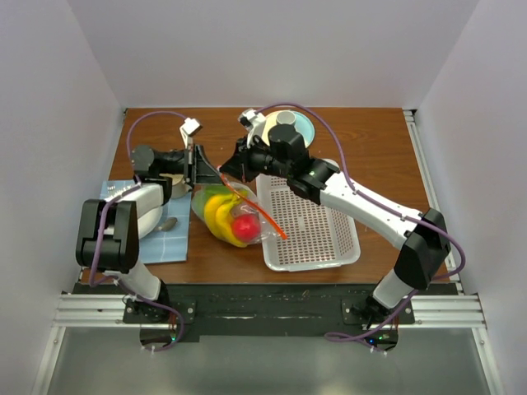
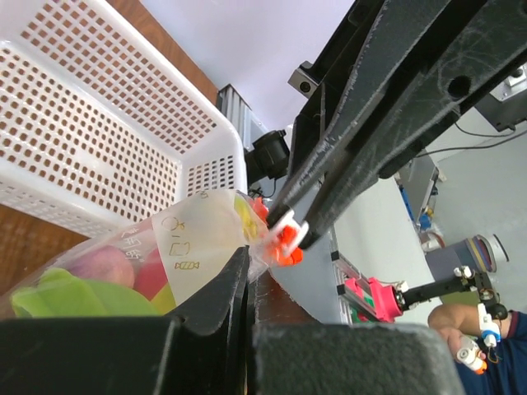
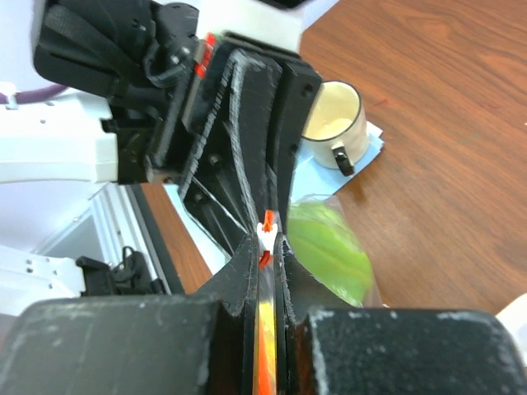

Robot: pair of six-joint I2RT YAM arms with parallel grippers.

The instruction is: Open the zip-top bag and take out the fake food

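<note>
The zip-top bag (image 1: 228, 216) lies between the blue mat and the basket, holding fake food: a yellow banana bunch (image 1: 218, 212), a red round fruit (image 1: 244, 226) and a green piece (image 3: 329, 255). Its orange-red zip strip (image 1: 268, 222) runs along the right edge. My left gripper (image 1: 200, 170) is shut on the bag's far corner (image 2: 206, 239); its jaws meet at the plastic (image 2: 245, 267). My right gripper (image 1: 224, 170) faces it, shut on the white and orange zip slider (image 3: 266, 234), which also shows in the left wrist view (image 2: 288, 234).
A white perforated basket (image 1: 309, 226) stands right of the bag. A cream mug (image 3: 333, 123) sits on a blue mat (image 1: 169, 243) with a spoon (image 1: 165, 224) at the left. A plate (image 1: 303, 130) with a grey cup (image 1: 285, 118) is at the back.
</note>
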